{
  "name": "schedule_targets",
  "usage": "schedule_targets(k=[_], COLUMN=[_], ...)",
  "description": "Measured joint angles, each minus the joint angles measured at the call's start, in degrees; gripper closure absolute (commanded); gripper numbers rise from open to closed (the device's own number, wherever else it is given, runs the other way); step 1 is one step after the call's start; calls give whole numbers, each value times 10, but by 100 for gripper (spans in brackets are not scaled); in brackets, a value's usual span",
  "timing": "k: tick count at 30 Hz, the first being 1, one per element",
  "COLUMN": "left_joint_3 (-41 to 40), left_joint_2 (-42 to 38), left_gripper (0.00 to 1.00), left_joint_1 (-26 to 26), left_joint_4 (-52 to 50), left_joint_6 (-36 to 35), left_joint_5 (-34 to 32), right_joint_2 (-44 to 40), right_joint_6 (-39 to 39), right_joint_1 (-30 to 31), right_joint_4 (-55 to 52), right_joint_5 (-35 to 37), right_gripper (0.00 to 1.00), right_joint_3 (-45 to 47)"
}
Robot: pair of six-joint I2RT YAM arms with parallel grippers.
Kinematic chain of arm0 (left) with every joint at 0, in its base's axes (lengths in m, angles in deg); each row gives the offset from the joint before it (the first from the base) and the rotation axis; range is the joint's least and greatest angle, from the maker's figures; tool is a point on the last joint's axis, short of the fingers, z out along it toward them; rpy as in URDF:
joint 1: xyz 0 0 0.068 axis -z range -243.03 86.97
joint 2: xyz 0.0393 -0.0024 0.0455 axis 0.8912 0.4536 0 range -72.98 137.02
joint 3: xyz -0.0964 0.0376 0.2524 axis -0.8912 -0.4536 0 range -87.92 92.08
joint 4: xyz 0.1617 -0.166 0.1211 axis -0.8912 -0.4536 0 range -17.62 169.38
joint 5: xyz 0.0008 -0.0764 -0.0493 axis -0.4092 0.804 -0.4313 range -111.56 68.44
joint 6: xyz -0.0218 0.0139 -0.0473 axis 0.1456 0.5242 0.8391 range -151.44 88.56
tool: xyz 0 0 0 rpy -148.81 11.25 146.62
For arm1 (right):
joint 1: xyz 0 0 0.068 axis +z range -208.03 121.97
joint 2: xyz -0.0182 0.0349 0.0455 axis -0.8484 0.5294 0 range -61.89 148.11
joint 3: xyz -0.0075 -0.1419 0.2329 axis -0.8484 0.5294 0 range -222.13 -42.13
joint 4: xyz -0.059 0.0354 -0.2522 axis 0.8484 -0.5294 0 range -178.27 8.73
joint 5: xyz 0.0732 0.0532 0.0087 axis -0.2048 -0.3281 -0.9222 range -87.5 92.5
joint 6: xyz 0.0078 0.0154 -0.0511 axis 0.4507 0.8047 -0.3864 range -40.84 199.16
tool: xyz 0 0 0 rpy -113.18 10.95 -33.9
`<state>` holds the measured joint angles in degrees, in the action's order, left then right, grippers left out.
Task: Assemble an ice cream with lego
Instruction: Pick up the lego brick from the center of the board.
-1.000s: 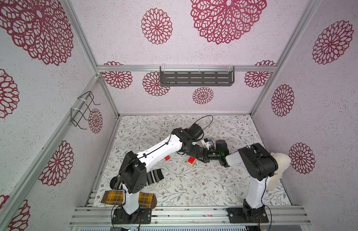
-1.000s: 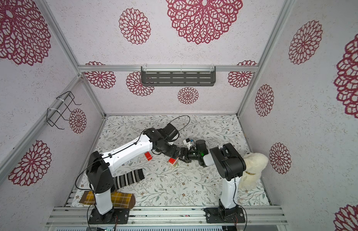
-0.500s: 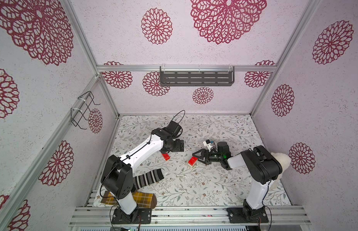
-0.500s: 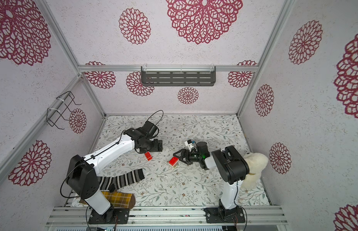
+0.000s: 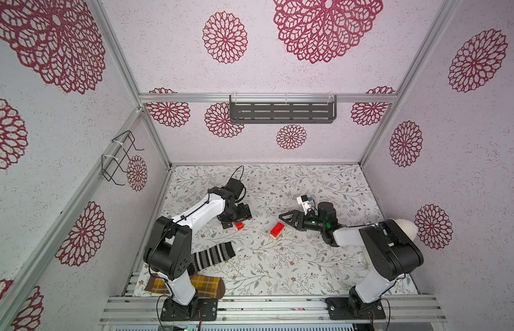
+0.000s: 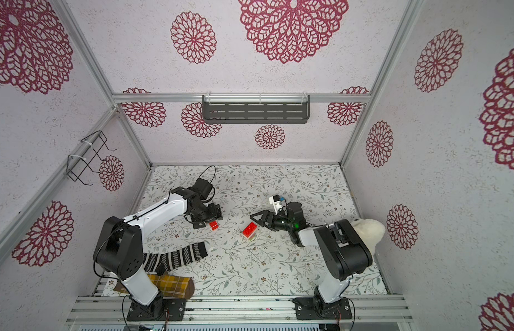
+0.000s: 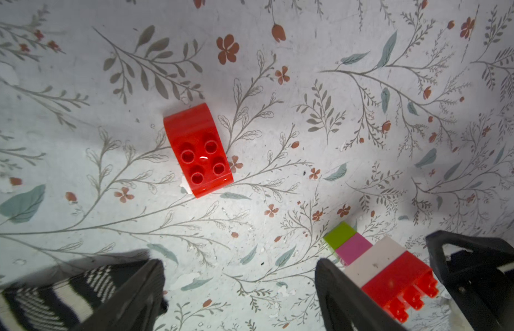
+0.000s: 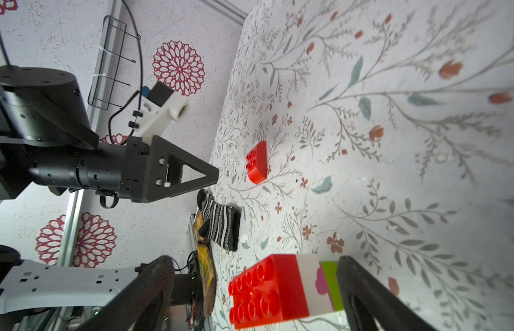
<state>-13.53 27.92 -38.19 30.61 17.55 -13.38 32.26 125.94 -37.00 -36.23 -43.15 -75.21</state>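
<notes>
- Left gripper [image 7: 238, 266] is hovering wide open and empty; red brick [image 7: 197, 149] is lying studs-up on the table [image 5: 278, 272] just ahead of its tips, not between them.
- I'm reading the step as grabbing that brick to cap the stack. It should be straddling the flat long sides, not the curved end, and centring before closing.
- Ice cream [image 5: 277, 230] is standing upright mid-table, green down, red studs up, with nothing gripping it.
- Right gripper [image 8: 254, 259] is sitting just beside it, jaws wide, holding nothing. Can't tell if it's touching. Better if it's steadying low, keeping the top studs free.
- Wire rack [image 5: 118, 160] and shelf [image 5: 281, 111]: nothing is showing in either.
</notes>
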Motion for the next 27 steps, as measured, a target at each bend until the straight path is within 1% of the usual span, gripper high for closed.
schedule_targets(k=[4,10,16,21,23,24,27], left_joint_3=[8,26,69,74,74,72,72], left_joint_2=[20,68,137,159,159,159,159], left_gripper=[13,16,17,23,28,33,55], left_joint_1=[0,-8,-14,-21,-24,-25,-26], left_joint_4=[14,15,16,13,12,11,9], left_joint_6=[54,118,142,154,156,157,156], left_joint_5=[-11,-27,-34,-47,-55,-58,-64], right_joint_2=[-29,-32,-33,-35,-35,-35,-35], right_joint_6=[-17,-28,-39,-43,-44,-44,-44], right_joint_1=[-4,-5,-5,-5,-6,-6,-7], right_joint_4=[-18,-43,-64,-73,-78,-79,-81], right_joint_5=[24,41,50,50,50,51,52], right_gripper=[7,8,8,8,9,9,9], right_joint_3=[0,3,3,3,3,3,3])
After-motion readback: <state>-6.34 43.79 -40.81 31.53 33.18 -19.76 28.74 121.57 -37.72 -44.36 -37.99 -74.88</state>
